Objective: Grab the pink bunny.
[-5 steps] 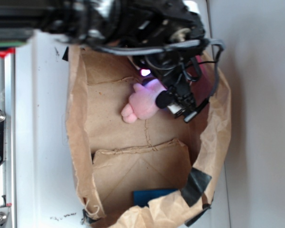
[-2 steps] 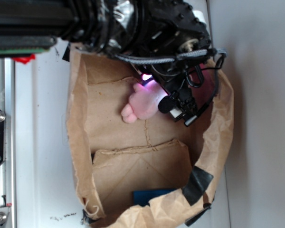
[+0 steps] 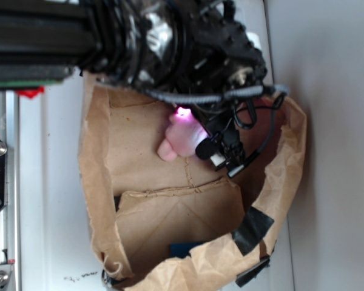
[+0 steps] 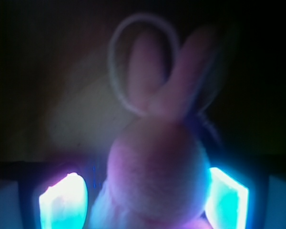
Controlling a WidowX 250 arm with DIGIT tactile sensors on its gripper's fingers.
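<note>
We see the pink bunny (image 3: 181, 138) lying inside the brown paper bag (image 3: 97, 200), near its upper edge. Our gripper (image 4: 145, 195) reaches into the bag, jaws on either side of the bunny's body; whether they pinch it we cannot tell

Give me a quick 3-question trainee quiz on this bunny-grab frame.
1. True or false: the bunny lies inside the paper bag.
2. In the wrist view, the bunny sits: A) left of both fingers, B) between the two glowing fingers, C) out of view.
3. Fill in: a thin cord ____ shows around the left ear in the wrist view.

Key: 1 true; 2 B; 3 loop. Whether the end effector has closed on the bunny cannot be told.
</note>
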